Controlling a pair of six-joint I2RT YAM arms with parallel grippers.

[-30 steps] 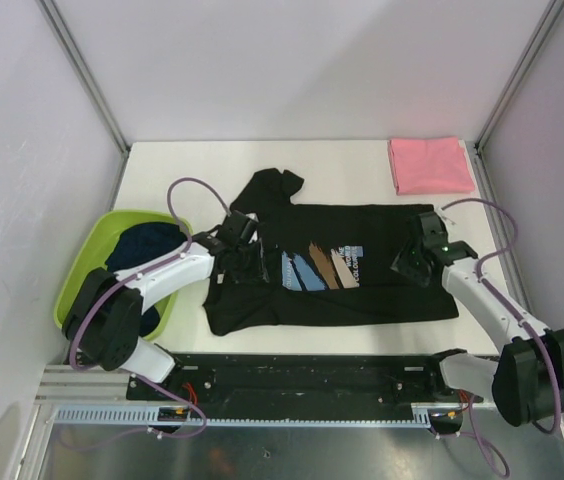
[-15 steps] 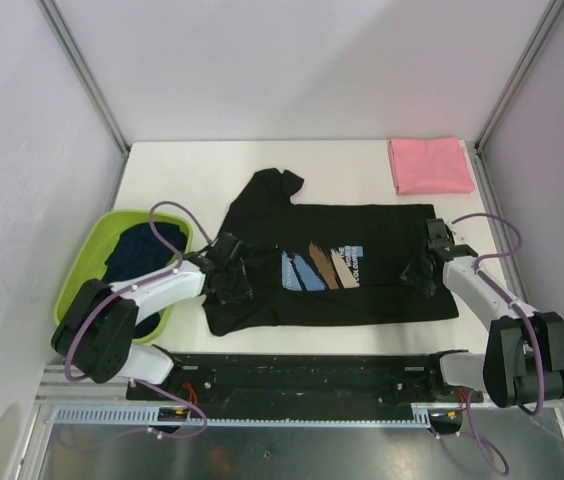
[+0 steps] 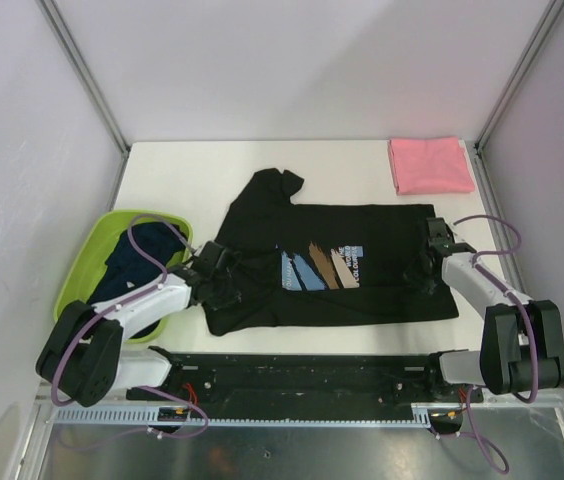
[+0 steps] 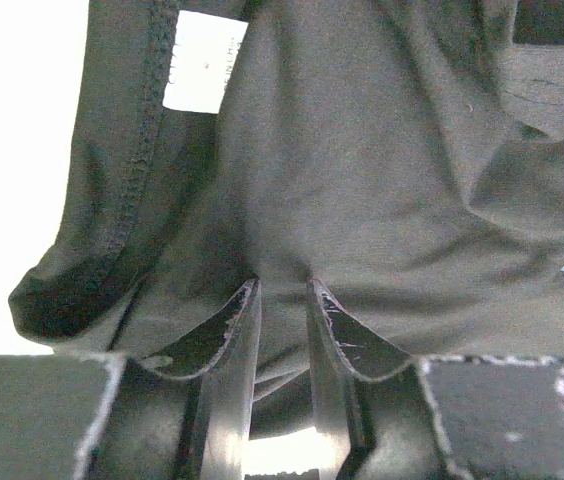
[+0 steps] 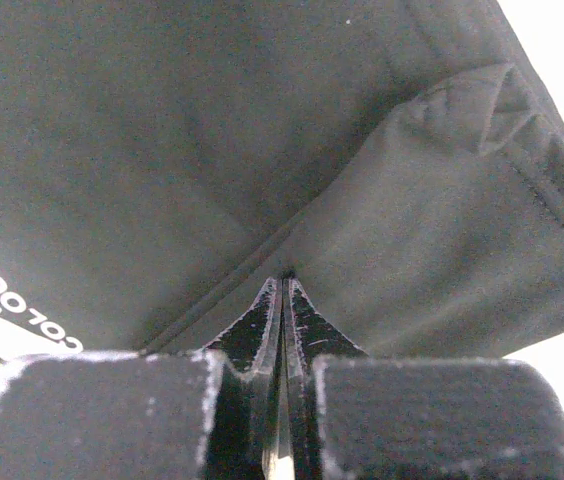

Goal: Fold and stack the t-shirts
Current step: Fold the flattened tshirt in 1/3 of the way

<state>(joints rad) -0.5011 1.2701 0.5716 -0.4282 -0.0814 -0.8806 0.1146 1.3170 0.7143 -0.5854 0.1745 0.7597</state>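
Lime-green basin [image 3: 74, 282]: sits at the far left, beside the table's left edge.
Dark navy t-shirts [image 3: 134, 255]: crumpled in a heap inside the basin.
Table [image 3: 192, 165]: white top, with pale walls on three sides.
Left arm: reaches from its base at the near left, low across the basin's near corner, to the left end of the black shirt.
Left gripper [image 3: 228, 284]: rests on the shirt's left end, close to the tabletop.
Left fingers [image 4: 234, 330]: only a narrow gap between them. A fold of black cloth runs down into that gap and creases fan out from it, but they are not pinching the shirt.
White tag [image 4: 202, 62]: a small rectangle sewn inside the cloth, just past the left fingers, next to a stitched edge.
Black t-shirt [image 3: 312, 298]: lies spread flat in the middle of the table, near the front edge, with one sleeve pointing towards the far side. The left end is bunched up around the left gripper.
Chest print [image 3: 320, 266]: blue, brown and white brush strokes, facing up at the shirt's centre.
Right gripper [image 3: 429, 270]: down on the shirt's right end, just inside its edge.
Right fingers [image 5: 307, 328]: pressed tight together. A crease in the black cloth runs straight to their tips, where they nip a thin layer.
Right arm: comes in from its base at the near right, with its cable looping above it.
Pink t-shirt [image 3: 430, 165]: folded into a neat rectangle in the far right corner, well apart from the black one.
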